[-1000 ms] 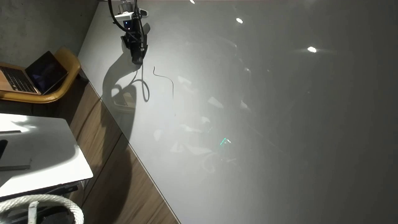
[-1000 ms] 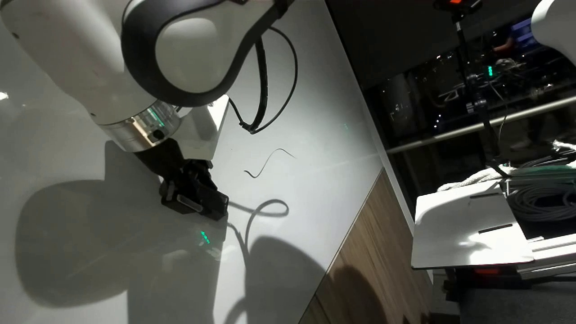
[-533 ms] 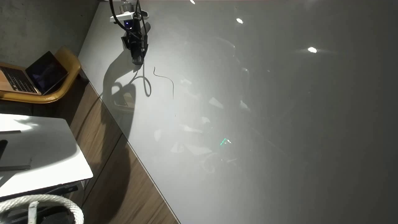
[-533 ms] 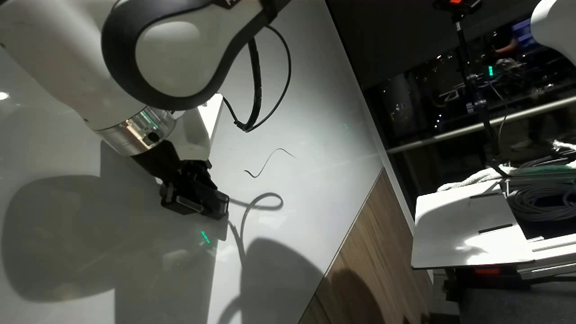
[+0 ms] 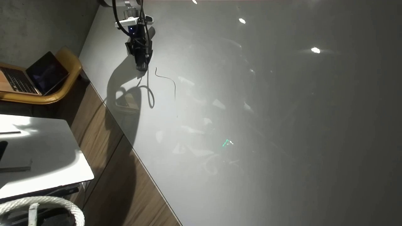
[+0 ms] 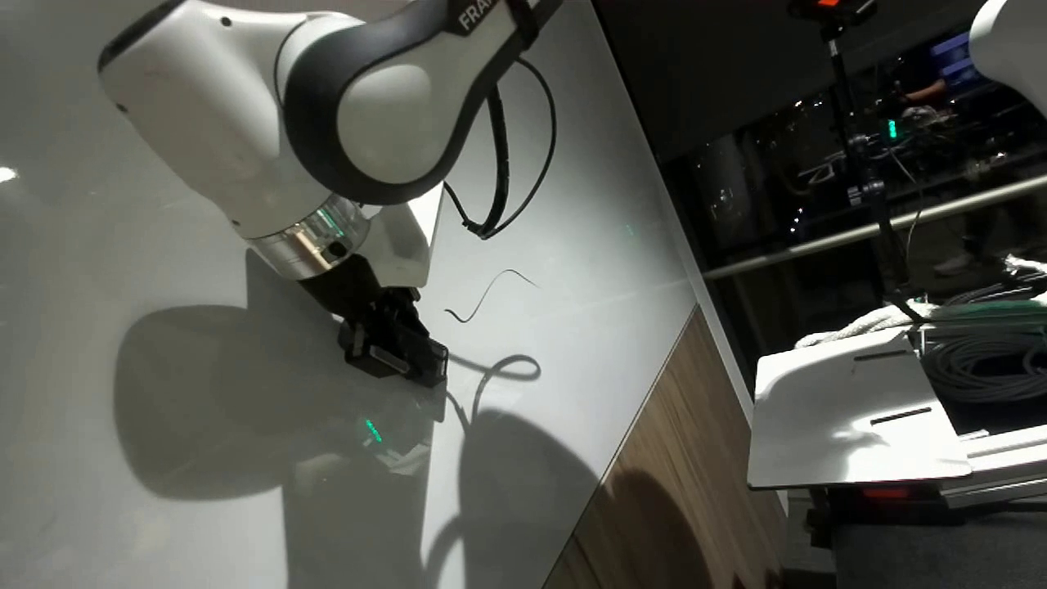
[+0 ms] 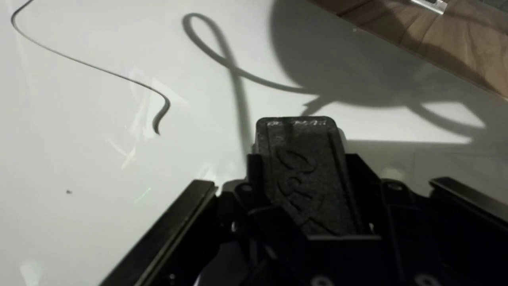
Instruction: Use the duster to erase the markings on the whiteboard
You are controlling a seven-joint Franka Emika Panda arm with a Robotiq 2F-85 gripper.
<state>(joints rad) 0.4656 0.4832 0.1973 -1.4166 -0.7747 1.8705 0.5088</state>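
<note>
Your gripper [image 7: 304, 174], jaws partly parted, clasps both long sides of the dark grey whiteboard duster [image 7: 301, 145], lettered face showing, front end jutting forward near the wavy dark marker line [image 7: 95, 67]; whether it touches the whiteboard [image 7: 79, 131] is unclear. Likely light and stiff-bodied, so those long sides suit your hold, though it may pivot or slip under wiping drag

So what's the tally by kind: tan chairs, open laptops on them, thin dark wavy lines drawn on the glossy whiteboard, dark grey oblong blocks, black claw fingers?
Tan curved chair: 1
Open laptop: 1
Thin dark wavy line: 1
Dark grey oblong block: 1
Black claw fingers: 2
Total: 6
</note>
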